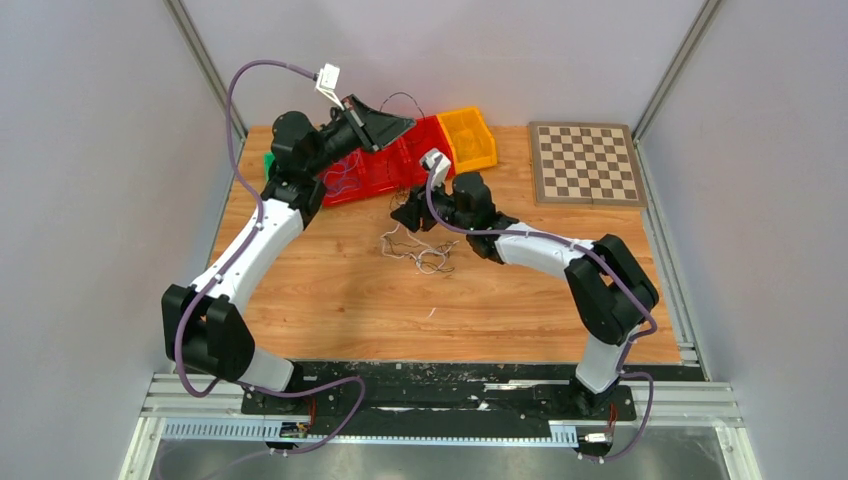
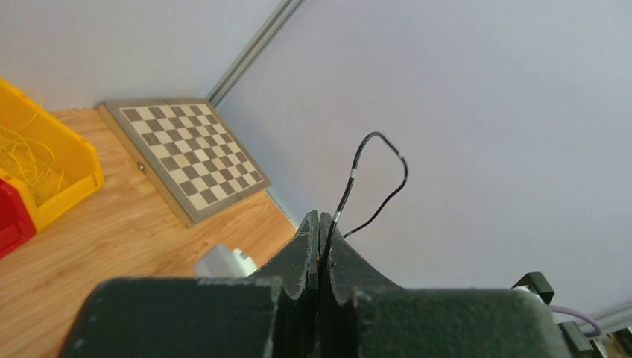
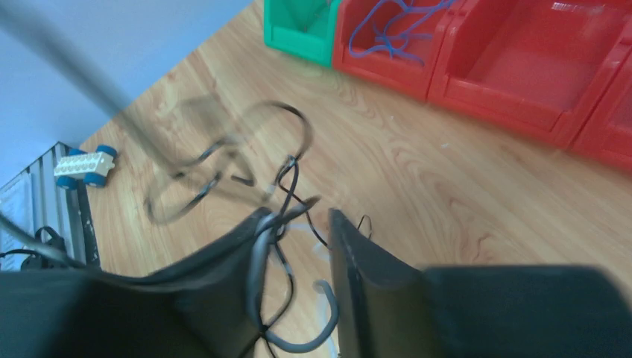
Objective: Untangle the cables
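Note:
My left gripper [image 1: 392, 124] is raised above the bins at the back and shut on a thin black cable [image 1: 401, 97]. In the left wrist view the cable [image 2: 356, 171] rises from between the shut jaws [image 2: 322, 250] and loops in the air. My right gripper [image 1: 408, 213] is well above the table, beside a tangle of thin pale and dark cables [image 1: 420, 252]. In the right wrist view its jaws [image 3: 298, 224] stand open, with a grey cable [image 3: 257, 261] and thin black cables [image 3: 287, 175] hanging between the fingers; they are blurred.
Red bins [image 1: 375, 172], a yellow bin [image 1: 470, 138] and a green bin [image 1: 268, 162] stand at the back. One red bin holds a blue cable [image 3: 395, 30]. A chessboard [image 1: 585, 162] lies at the back right. A small white and blue block [image 3: 86, 168] lies near the table edge.

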Available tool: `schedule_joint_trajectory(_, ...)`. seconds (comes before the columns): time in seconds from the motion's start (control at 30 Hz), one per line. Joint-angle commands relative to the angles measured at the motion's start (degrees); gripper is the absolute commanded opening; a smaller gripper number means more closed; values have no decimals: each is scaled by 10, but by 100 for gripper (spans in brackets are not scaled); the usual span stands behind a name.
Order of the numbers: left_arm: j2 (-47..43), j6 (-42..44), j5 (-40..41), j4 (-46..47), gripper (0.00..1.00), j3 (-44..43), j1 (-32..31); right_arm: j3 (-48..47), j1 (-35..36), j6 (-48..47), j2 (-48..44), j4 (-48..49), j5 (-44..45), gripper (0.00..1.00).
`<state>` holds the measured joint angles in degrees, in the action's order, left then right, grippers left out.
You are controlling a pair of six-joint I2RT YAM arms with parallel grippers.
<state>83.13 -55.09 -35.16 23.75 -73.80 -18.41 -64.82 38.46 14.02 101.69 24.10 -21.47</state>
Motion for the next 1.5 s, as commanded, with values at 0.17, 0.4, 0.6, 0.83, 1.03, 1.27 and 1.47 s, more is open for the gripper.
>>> schedule_joint_trajectory(0.17,-5,-10,12,17,0,-138,44,102,-15,-37,-12,-5,5,5)
schedule_joint_trajectory(0.4,12,1,-15,33,0,-198,48,155,-34,-79,-40,-27,-17,7)
schedule_joint_trajectory(0.6,16,4,-38,56,0,-180,48,119,-43,-110,-52,-88,-69,33)
schedule_joint_trajectory(0.83,23,41,-60,71,0,-211,56,132,-54,-159,-93,-128,-109,30)
schedule_joint_trajectory(1.03,55,45,-64,69,0,-286,71,147,-74,-155,-80,-155,-109,18)
schedule_joint_trajectory(1.27,84,47,-84,64,0,-327,80,120,-101,-129,-91,-175,-157,60)
schedule_joint_trajectory(1.47,97,80,-87,71,0,-307,86,66,-106,-163,-137,-193,-184,79)
